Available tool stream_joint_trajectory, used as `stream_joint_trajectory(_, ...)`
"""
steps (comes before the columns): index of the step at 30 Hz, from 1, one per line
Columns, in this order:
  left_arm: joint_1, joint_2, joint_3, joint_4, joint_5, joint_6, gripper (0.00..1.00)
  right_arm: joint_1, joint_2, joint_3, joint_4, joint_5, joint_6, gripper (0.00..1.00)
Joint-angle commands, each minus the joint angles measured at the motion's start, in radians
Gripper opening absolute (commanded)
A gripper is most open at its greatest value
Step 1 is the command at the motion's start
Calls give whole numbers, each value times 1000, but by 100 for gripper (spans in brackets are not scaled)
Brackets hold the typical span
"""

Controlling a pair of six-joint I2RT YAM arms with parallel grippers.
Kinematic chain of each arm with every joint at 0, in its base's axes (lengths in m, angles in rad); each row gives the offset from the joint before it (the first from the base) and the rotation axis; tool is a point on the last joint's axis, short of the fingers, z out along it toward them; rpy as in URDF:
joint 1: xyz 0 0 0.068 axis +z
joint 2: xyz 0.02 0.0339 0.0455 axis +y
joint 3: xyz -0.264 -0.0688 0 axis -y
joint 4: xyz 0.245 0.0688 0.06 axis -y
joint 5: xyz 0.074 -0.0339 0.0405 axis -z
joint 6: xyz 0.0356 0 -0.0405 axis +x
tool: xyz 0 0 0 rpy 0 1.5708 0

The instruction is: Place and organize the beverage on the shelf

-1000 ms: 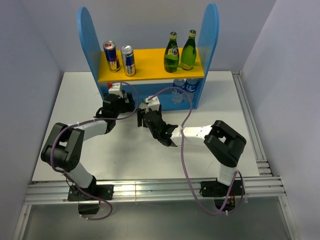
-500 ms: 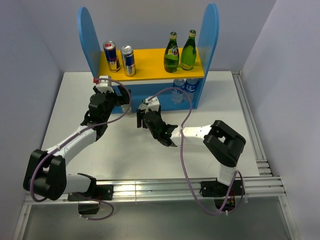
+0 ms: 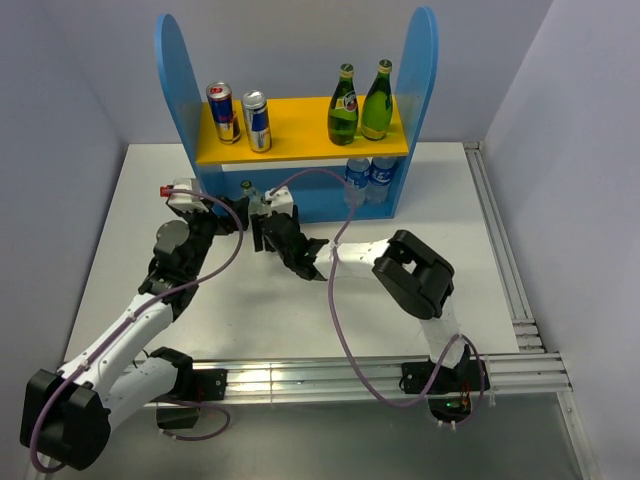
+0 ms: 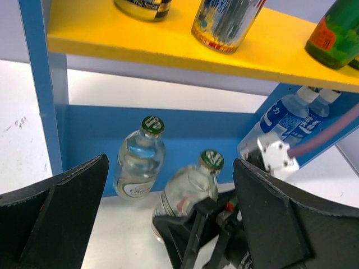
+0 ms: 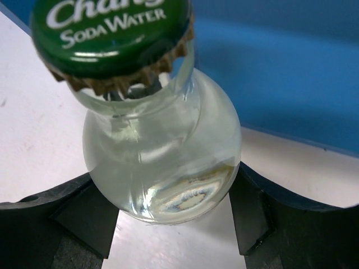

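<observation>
Held soda-water bottle (image 5: 162,162): clear glass, green crown cap; sits at the mouth of the shelf (image 3: 425,60), lower compartment, left half, just right of its standing twin (image 4: 139,162); leans, cap tipped toward the right wrist; whether its base touches the table (image 3: 480,230) is hidden by the fingers; right gripper (image 5: 168,210) clamped on the round body, one pad pressed to each side, low on the bulge, which I judge leaves the neck free and lets the bottle be stood upright beside the twin; left gripper (image 4: 171,165) spread wide with nothing between its fingers, facing the same compartment from just outside, probably parked as an onlooker so the right arm has room; sorting appears to go by kind, like beside like, which explains this bottle's destination; count: clear soda-water bottles two, one shelved and one in the grip; cans two (image 3: 222,110) (image 3: 257,120) on the left end of the yellow upper board (image 3: 300,125); green bottles two (image 3: 343,105) (image 3: 377,100) on its right end; blue-labelled water bottles two (image 3: 357,175) (image 3: 381,172) below at right; eight drinks, seven shelved; release not yet made.
</observation>
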Motion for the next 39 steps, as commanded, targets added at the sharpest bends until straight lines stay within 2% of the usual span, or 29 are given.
stream_joint_trajectory(1, -7, -31, -18, -11, -22, -14, 99, -2, -9, 126, 120, 20, -14, 0)
stream_joint_trajectory(11, -7, -74, -41, -19, -30, -11, 99, -27, 96, 287, 45, 40, -14, 0)
stream_joint_trajectory(39, -7, -103, -74, -2, -44, 0, 99, -116, 221, 463, 3, 111, -14, 0)
